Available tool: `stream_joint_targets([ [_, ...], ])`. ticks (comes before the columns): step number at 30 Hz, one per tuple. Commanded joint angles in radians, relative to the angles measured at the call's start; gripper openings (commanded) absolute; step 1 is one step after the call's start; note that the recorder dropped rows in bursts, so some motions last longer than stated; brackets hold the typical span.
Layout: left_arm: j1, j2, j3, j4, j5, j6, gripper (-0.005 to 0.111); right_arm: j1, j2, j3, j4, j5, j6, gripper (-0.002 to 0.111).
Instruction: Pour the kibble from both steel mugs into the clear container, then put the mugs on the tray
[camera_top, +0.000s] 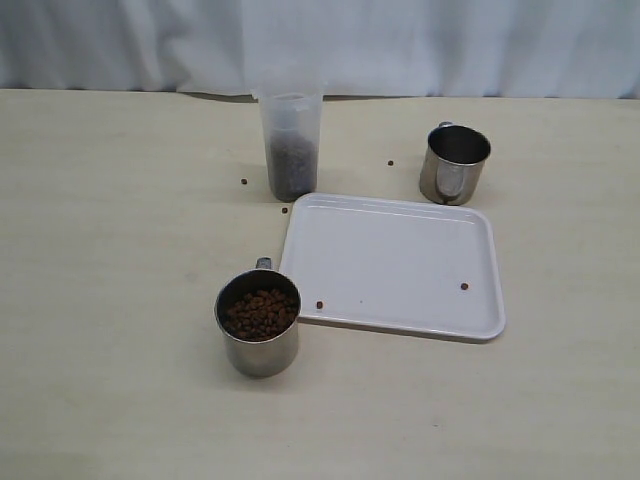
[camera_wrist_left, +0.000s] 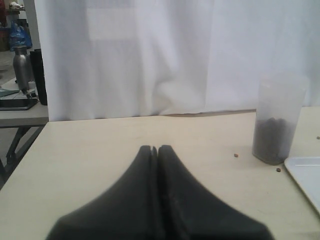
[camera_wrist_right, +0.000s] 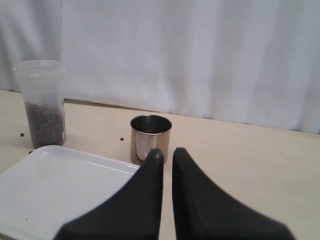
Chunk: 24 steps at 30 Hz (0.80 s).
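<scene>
We judge the job half done: the clear container (camera_top: 291, 150) at upper centre holds kibble (camera_top: 291, 172), the upper-right mug (camera_top: 455, 163) looks empty, the lower-left mug (camera_top: 259, 322) is full, the tray (camera_top: 400, 260) at centre right bears neither, and the left gripper (camera_wrist_left: 157, 148) and right gripper (camera_wrist_right: 167, 152) are pressed together, empty.

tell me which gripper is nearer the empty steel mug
Right. The right gripper points straight at the empty steel mug, well beyond its fingers. The left gripper sees the clear container but not that mug.

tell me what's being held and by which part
Nothing is held. The left gripper and right gripper are shut and empty; the full steel mug and the empty steel mug stand free.
</scene>
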Motion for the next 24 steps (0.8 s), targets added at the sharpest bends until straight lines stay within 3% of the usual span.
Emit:
stream_joint_targets([
  [1,-0.01,-0.003,0.003,0.0,-0.011,0.0,0.0,0.004,-0.003,0.005,-0.17,0.007,0.225,0.005],
  [21,-0.01,-0.003,0.003,0.0,-0.011,0.0,0.0,0.004,-0.003,0.005,-0.179,0.007,0.247,0.005],
  [24,-0.01,-0.003,0.003,0.0,-0.011,0.0,0.0,-0.064,-0.003,0.005,-0.179,0.007,0.247,0.005],
])
